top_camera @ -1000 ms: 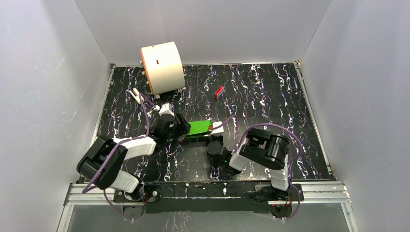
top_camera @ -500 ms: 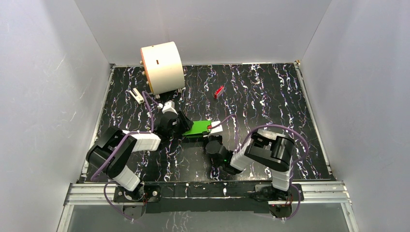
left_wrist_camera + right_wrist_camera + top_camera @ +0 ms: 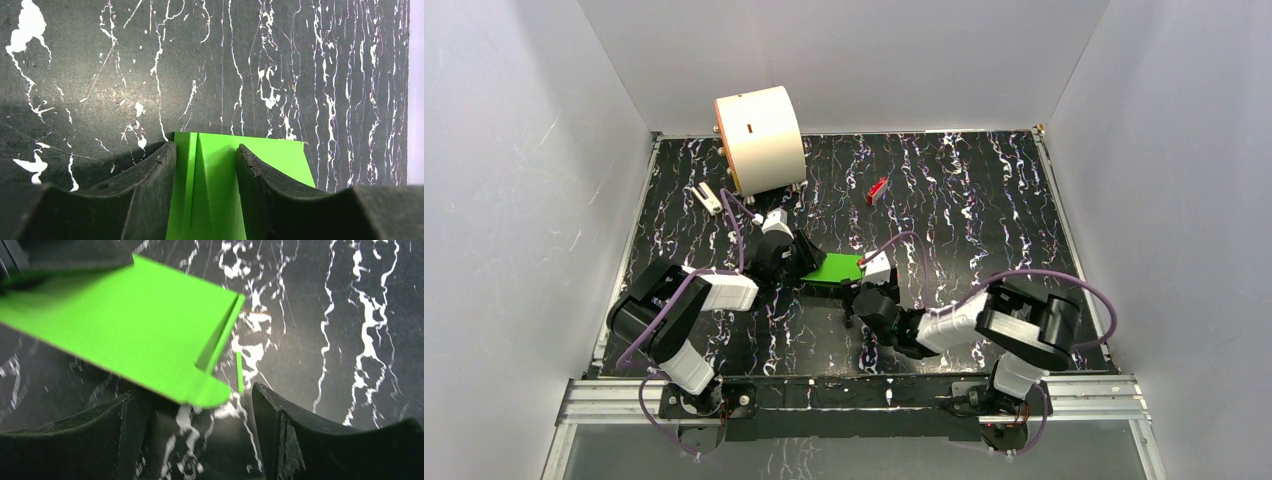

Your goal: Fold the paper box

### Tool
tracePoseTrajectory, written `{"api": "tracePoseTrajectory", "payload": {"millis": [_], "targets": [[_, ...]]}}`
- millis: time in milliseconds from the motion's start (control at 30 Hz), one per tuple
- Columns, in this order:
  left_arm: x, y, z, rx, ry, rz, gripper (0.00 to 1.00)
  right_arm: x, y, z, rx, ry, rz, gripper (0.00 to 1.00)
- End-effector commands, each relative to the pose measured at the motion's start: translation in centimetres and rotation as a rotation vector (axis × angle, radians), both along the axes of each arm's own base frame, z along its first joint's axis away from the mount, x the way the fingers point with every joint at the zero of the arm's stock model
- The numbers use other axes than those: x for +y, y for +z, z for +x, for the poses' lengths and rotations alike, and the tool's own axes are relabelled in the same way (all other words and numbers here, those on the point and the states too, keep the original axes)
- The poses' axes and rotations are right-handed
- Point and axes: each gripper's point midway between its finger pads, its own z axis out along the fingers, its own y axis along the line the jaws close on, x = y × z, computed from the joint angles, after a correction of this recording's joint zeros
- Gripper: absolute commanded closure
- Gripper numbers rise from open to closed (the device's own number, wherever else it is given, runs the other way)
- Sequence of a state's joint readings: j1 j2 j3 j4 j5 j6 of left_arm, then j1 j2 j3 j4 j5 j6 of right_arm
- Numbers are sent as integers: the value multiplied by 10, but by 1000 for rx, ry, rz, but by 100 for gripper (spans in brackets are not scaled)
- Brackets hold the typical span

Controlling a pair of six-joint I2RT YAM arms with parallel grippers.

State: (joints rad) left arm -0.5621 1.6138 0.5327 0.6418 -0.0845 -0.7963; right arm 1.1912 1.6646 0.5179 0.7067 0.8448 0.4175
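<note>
Right arm (image 3: pixel 1024 325) swung out wide; paper box (image 3: pixel 125 325) sits mid table (image 3: pixel 984 200), one end pinched in the left hand (image 3: pixel 205 160), right hand (image 3: pixel 195 405) spread around its rounded flap (image 3: pixel 207 392). Looks like light, bendy card, so I'd grip near the creases.

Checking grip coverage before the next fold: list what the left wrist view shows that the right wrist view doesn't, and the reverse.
Left wrist only: both fingertips of the left end effector closed on a creased edge of the bright green paper box, a finger on each side. Right wrist only: the right end effector open, the box's rounded tab seen between its fingers, ungripped. Both: the left end effector, at least in part, the green box and the black white-veined table.
</note>
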Motion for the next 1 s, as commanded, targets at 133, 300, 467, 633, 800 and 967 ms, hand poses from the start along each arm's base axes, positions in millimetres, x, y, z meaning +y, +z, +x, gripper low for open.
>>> {"api": "tracePoseTrajectory", "payload": {"millis": [133, 300, 467, 633, 800, 967], "targets": [[33, -64, -48, 229, -24, 182, 57, -32, 2, -32, 109, 117, -159, 13], [34, -61, -48, 221, -23, 177, 57, -29, 46, -35, 79, 160, -80, 7], [34, -60, -49, 216, -23, 174, 57, -21, 97, -15, 31, 140, 108, 8], [33, -58, -49, 215, -23, 165, 57, -13, 111, 16, 80, 89, 254, 14], [33, -59, -51, 220, -25, 161, 57, -2, 98, 38, 113, 32, 288, 18], [33, -58, -52, 221, -25, 160, 57, 0, 60, 45, 197, 0, 283, 25]]}}
